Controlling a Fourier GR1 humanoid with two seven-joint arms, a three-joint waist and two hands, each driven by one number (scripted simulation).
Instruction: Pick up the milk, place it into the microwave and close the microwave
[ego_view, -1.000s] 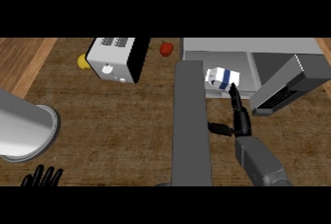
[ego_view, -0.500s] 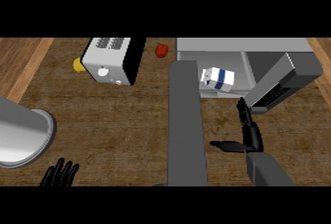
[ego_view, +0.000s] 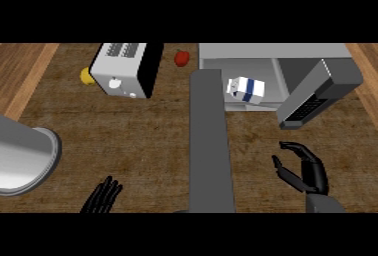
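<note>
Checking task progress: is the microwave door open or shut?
Open: the microwave door swings out toward the robot, and the milk shows inside.

The microwave (ego_view: 275, 52) stands at the back right, and its door (ego_view: 210, 145) swings open toward the near edge, so it cuts the counter (ego_view: 133, 135) in two parts like a long wall. The milk (ego_view: 246, 90) sits in the mouth of the cavity. To the right of the door, the counter is bare around the right hand (ego_view: 308, 172), up to the control panel (ego_view: 317, 95). On the left side, a toaster (ego_view: 127, 69) blocks the back and a steel pot (ego_view: 21, 152) blocks the left edge; the middle between them is free.
</note>
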